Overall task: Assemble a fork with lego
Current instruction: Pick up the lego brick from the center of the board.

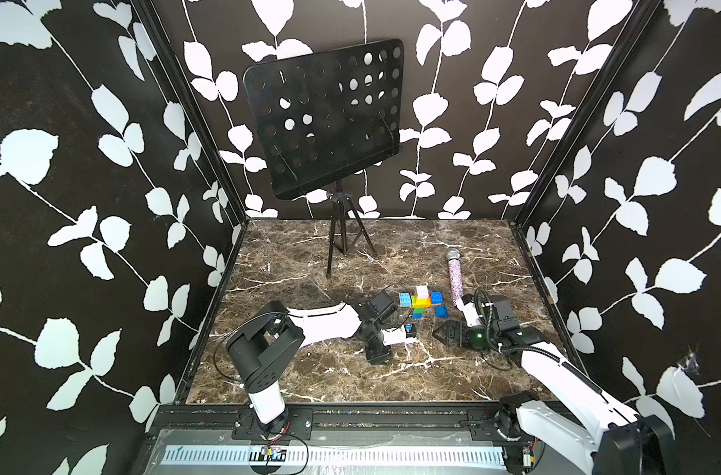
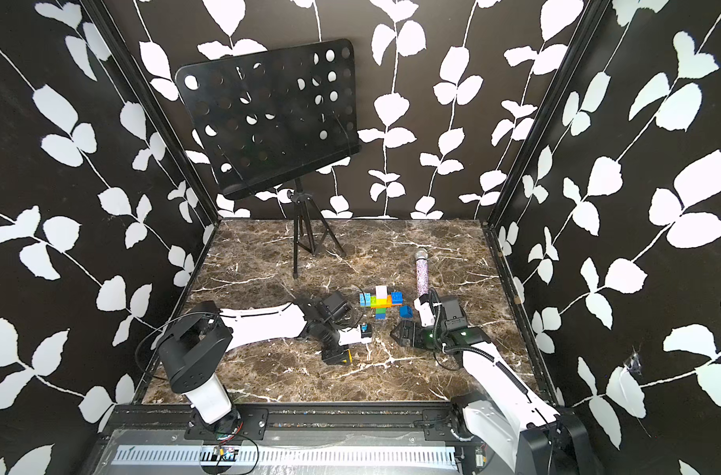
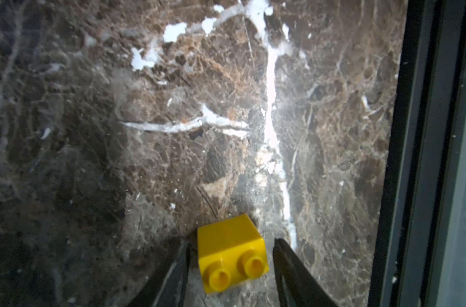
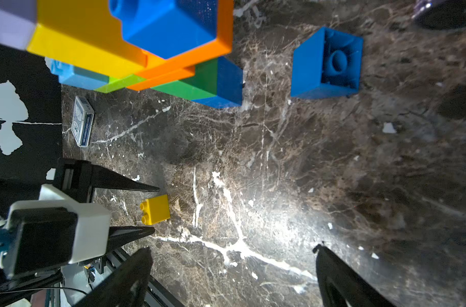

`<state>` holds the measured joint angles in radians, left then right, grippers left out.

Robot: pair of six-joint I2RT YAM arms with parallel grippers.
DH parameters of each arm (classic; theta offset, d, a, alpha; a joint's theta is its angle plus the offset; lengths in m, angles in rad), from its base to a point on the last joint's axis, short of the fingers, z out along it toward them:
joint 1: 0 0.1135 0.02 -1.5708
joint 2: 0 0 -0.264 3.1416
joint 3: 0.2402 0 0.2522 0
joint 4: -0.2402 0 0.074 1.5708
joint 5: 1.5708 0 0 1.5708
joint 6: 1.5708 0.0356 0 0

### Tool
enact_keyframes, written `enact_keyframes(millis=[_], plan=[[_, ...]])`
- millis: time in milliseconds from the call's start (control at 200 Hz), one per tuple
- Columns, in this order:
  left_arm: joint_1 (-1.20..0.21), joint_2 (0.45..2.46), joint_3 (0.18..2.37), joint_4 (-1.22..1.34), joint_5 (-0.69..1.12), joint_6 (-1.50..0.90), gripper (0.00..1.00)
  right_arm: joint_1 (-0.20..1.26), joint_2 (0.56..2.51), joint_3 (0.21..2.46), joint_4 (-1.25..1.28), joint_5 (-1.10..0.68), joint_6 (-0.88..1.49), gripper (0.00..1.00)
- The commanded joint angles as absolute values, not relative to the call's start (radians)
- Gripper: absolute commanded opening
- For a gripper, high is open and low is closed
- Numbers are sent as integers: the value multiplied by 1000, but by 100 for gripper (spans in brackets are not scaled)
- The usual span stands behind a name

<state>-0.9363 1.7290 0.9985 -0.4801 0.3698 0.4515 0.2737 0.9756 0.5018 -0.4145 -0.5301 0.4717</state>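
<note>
left fingers (image 3: 290, 273) sat either side of a yellow brick (image 3: 231, 244), narrowed round it w/ a thin gap each side, so not clamped on it as far as the left wrist view showed; the brick lay on its side on the table (image 1: 309, 370), front-middle, two studs facing the wrist cam; right fingers (image 4: 335, 284) stood wide apart w/ nothing btwn them, low over bare marble, to the right of the left ones; the fork (image 1: 419, 303) lay flat mid-table behind both arms: green + blue stem, orange crossbar w/ yellow and lime by it, prongs light blue, pale lilac and blue; a loose blue brick (image 4: 327, 63) lay tipped on its side just right of the stem, apart from it, hollow underside showing; a glittery pink mic (image 1: 455, 279) lay back-right of the fork, near but not touching; a black perforated music stand (image 1: 325, 119) stood on its tripod at the rear; only readable writing: a blue card box (image 4: 82, 125) at the table edge by the leaf-pattern wall, "playing cards" legible in the right wrist view, the words before it too small to be sure of
</note>
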Motion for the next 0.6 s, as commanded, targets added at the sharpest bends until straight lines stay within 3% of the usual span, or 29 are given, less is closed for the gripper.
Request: enact_keyframes(millis=[0,100,255,435,595], plan=[[-945,1739,1009,-478,385,423,50,268,979,494,-398,-520,469,94],[-946,1760,1024,-490,376,410,43,268,980,490,-395,-520,471,93],[-946,1789,1050,-505,371,372,20,268,983,490,-400,-517,467,92],[-946,1770,1055,-526,358,348,0,268,996,491,-405,-499,456,92],[-945,1704,1030,-516,338,328,0,268,1023,501,-409,-498,441,89]])
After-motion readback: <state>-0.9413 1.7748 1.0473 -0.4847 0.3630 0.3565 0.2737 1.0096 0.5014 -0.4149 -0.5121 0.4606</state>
